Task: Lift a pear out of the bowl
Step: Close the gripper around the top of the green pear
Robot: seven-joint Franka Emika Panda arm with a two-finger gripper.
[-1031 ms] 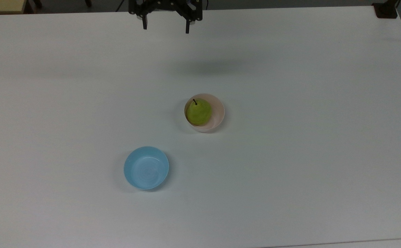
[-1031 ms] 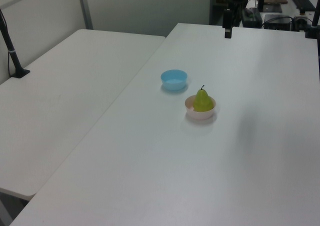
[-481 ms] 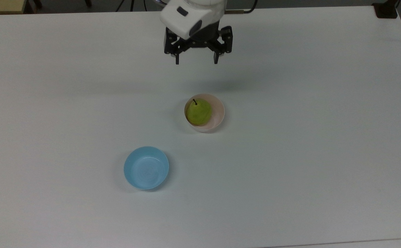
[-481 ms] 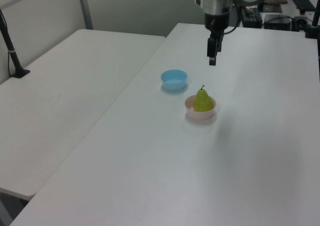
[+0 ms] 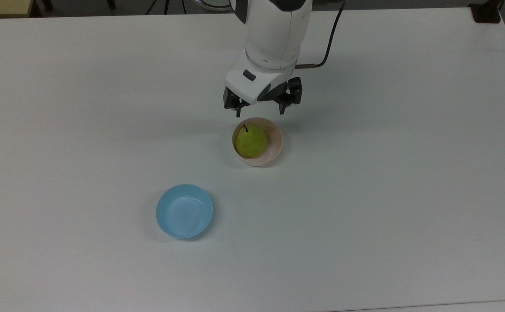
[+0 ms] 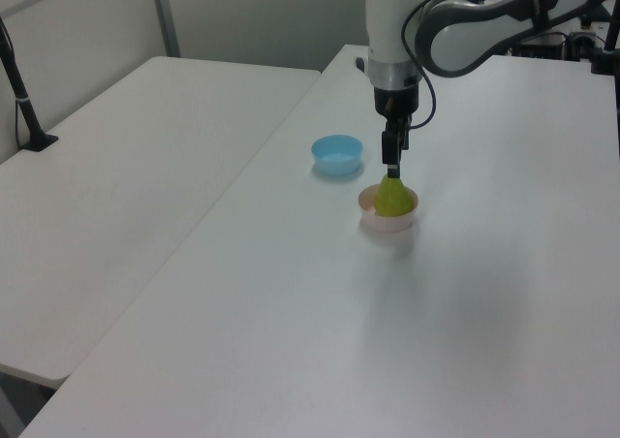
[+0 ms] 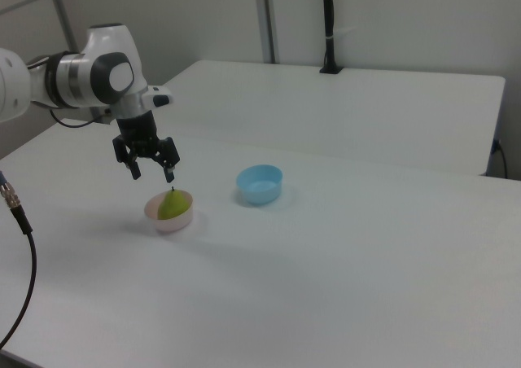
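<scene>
Yellow-green pear [image 5: 250, 141] stands stem-up in the pale pink bowl [image 5: 275, 141], so I hold my gripper [image 5: 260, 112] above, jaws spread wide to straddle it.

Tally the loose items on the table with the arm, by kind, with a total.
Bowls: 2, pink bowl and blue bowl
Pears: 1, the pear sitting in the pink bowl
Total: 3
</scene>
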